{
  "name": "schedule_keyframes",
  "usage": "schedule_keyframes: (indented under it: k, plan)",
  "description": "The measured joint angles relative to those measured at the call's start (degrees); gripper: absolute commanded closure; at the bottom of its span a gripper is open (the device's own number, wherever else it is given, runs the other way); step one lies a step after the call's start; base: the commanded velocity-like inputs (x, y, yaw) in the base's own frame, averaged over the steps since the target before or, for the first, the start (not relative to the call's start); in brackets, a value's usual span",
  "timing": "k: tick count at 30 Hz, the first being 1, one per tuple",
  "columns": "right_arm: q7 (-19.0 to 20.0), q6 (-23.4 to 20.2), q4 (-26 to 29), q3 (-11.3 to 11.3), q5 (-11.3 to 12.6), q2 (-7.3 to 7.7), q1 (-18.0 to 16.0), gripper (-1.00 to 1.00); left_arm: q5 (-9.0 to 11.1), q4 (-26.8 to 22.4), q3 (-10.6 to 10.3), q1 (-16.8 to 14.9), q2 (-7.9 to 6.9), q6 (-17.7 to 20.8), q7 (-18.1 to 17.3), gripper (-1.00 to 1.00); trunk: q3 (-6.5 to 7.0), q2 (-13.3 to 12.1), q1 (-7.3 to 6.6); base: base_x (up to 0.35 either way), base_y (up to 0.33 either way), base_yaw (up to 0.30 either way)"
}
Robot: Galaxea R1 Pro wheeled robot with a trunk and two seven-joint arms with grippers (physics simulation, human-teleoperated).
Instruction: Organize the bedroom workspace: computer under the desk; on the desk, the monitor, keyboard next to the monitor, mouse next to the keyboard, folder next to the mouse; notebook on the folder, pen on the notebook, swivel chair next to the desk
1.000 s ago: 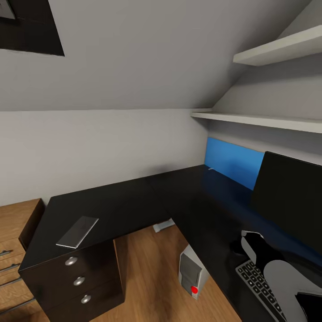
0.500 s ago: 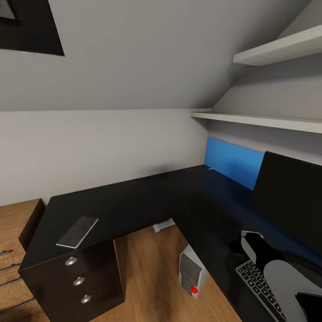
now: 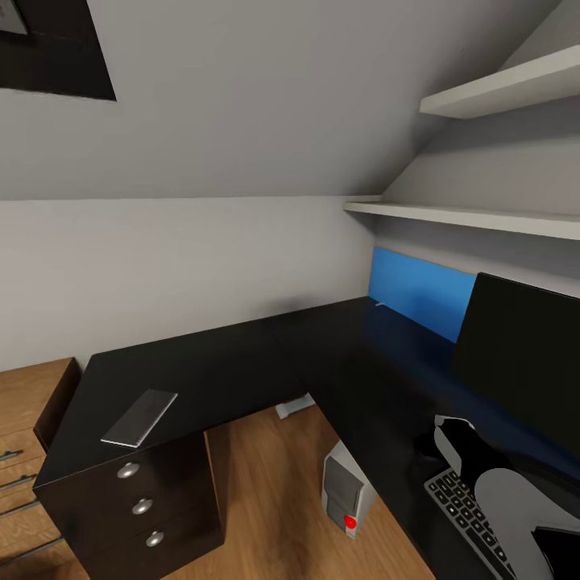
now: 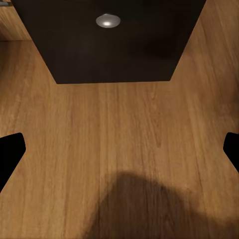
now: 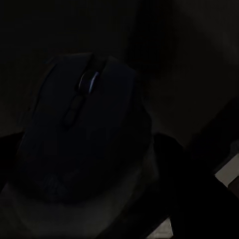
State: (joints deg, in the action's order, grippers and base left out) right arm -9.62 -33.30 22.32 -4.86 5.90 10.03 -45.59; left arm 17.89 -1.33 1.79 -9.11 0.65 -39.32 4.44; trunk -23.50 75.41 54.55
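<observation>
Attic bedroom, sloped grey wall, glossy black L-shaped desk [image 3: 242, 362]. Right gripper [image 3: 451, 439]: jaw state cannot be told; a dark mouse [image 5: 82, 129] is seen close before it, contact unclear. Left gripper [image 4: 119, 149] spread wide above wood floor. Mouse is best set just beside the black keyboard [image 3: 467, 515], clear of the black monitor [image 3: 524, 354].

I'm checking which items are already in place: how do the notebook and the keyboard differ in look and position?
The notebook is a plain grey booklet; the keyboard is black with rows of pale-marked keys. The notebook lies on the desk wing above the drawer unit, far from the monitor; the keyboard lies in front of it. Both lie flat on the desk.
</observation>
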Motion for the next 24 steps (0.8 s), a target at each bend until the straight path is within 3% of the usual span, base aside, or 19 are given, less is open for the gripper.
schedule_keyframes:
  k: [17, 24]
  plan:
    - [1.45, -0.01, 2.52, -0.24, 0.55, -0.13, 0.0, -1.0, 0.0, 0.0, 0.0, 0.0, -0.05, 0.0, 0.0, -1.0, 0.0, 0.0, 0.0, 0.0, 0.0, 0.002]
    - [1.42, 0.14, 4.7, -0.57, 0.69, -1.19, -0.01, -1.0, -0.01, -0.02, -0.05, 0.01, -0.05, -0.04, -0.01, -1.0, 0.0, 0.0, 0.0, 0.0, 0.0, 0.191]
